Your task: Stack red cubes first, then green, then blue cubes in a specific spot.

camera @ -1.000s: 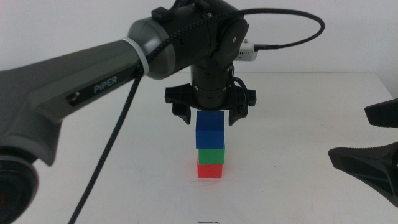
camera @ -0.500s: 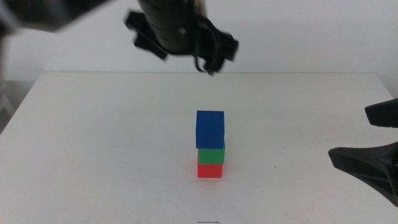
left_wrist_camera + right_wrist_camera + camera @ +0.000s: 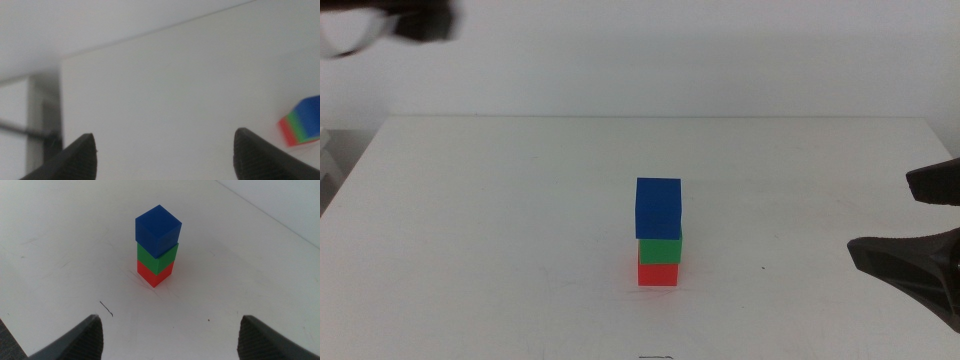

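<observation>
Middle view, blue cube atop green, red, both jaws wide apart, empty.

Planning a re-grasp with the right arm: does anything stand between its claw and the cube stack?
Nothing visible: only bare white tabletop lies between the open right claw and the blue cube, green cube and red cube.

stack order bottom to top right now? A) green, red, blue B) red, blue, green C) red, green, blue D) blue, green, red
C: in the middle view the red cube sits on the table, the green cube on it, and the blue cube on top, with neither gripper touching the stack.
</observation>
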`<state>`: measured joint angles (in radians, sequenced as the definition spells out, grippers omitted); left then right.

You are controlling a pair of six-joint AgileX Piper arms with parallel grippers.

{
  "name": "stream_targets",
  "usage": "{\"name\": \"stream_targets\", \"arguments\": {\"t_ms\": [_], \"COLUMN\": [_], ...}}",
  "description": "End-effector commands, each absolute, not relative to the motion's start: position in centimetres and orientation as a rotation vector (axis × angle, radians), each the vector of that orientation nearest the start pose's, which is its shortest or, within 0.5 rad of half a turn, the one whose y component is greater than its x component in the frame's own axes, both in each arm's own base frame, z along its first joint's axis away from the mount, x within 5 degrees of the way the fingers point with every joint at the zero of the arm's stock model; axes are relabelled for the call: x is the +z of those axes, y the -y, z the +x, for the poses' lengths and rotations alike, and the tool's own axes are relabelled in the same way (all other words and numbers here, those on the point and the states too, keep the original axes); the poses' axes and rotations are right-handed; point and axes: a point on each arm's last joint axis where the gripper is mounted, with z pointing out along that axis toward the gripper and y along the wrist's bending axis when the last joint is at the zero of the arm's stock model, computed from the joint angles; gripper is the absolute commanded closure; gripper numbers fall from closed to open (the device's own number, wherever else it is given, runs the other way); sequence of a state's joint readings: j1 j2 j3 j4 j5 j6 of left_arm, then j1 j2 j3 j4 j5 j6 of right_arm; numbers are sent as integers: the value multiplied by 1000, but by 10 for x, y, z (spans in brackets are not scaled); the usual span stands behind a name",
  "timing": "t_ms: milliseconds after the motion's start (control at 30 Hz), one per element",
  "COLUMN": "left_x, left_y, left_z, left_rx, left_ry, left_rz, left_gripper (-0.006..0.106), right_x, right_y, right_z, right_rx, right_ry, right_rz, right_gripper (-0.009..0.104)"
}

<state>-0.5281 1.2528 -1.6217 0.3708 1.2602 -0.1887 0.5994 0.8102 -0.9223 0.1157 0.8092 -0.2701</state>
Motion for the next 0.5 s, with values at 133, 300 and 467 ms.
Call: {"name": "stream_targets", "arguments": {"t_ms": [133, 300, 467], "left_x": [475, 482, 490], "left_y": [24, 7, 2], "left_z": [165, 135, 107], "left_rx": [77, 91, 69], "left_ry": [-2150, -2055, -1983], "left_rz": [143, 63, 47], "left_gripper": [7, 7, 7], "right_x": [387, 387, 387], "right_y": [-90, -90, -90], "right_z": [121, 121, 121], "right_rx": [324, 324, 324], "right_ry": [-1917, -1917, -1917], "right_rz": [-853, -853, -853], "right_gripper": [3, 3, 3]}}
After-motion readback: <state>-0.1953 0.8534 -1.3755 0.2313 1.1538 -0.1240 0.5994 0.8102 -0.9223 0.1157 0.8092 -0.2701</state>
